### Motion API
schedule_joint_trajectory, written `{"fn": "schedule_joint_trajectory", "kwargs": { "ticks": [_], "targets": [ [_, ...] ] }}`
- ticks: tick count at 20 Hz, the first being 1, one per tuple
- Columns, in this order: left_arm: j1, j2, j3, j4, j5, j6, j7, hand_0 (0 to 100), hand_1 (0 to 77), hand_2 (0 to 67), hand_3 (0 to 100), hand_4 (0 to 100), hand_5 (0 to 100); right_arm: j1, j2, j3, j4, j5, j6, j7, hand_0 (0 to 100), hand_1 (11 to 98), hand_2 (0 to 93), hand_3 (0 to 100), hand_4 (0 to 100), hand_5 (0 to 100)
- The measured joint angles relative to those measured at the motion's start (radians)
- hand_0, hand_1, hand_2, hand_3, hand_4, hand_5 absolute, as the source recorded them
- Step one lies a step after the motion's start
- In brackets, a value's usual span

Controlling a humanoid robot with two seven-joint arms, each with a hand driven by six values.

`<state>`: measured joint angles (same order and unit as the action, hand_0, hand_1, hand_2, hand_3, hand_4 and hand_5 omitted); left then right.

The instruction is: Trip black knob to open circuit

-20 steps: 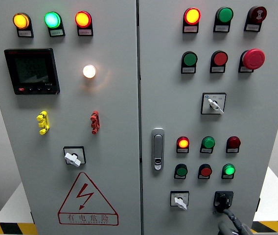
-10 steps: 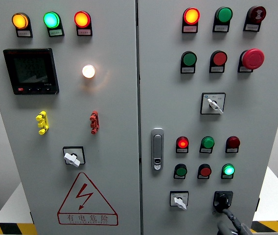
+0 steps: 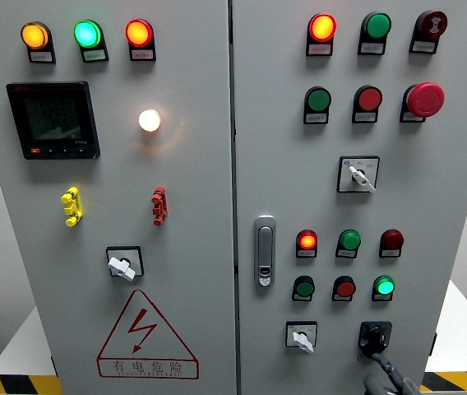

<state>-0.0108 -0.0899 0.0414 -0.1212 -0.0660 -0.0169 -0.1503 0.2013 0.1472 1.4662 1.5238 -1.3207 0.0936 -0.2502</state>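
Black knob [image 3: 374, 337] being approached by right hand [image 3: 390, 380] from below-right; one finger [image 3: 384, 364] extended, tip touching knob's lower edge, nothing gripped. Knob sitting just above fingertip. Risk: single-finger contact slipping off rim, knob not being turned, circuit not opening

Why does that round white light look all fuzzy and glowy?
In the head view, the round white lamp is so bright it blows out to a white blob, spilling a warm halo onto the grey cabinet door; everything else stays sharp.

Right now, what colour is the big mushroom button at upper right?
Red; the mushroom button shows clearly in the head view.
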Motion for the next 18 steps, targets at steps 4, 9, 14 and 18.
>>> {"fn": "schedule_joint_trajectory", "kwargs": {
  "ticks": [4, 9, 14, 18],
  "targets": [
    [0.000, 0.000, 0.000, 0.000, 0.000, 0.000, 0.000, 0, 2.9, 12.9, 21, 7, 2, -0.001, -0.0054, 0.008, -0.003, 0.000, 0.000, 0.000, 90, 50.2, 1.1, 93, 100, 100],
    [0.000, 0.000, 0.000, 0.000, 0.000, 0.000, 0.000, 0, 2.9, 12.9, 21, 7, 2, -0.003, -0.0175, 0.015, -0.005, 0.000, -0.003, 0.000, 90, 50.1, 1.1, 93, 100, 100],
    [0.000, 0.000, 0.000, 0.000, 0.000, 0.000, 0.000, 0, 2.9, 12.9, 21, 7, 2, -0.011, -0.0343, 0.035, -0.004, 0.001, -0.002, 0.001, 90, 50.1, 1.1, 93, 100, 100],
    [0.000, 0.000, 0.000, 0.000, 0.000, 0.000, 0.000, 0, 2.9, 12.9, 21, 7, 2, -0.022, -0.0527, 0.050, -0.004, 0.001, -0.006, 0.002, 90, 49.9, 1.1, 93, 100, 100]
  ]
}}
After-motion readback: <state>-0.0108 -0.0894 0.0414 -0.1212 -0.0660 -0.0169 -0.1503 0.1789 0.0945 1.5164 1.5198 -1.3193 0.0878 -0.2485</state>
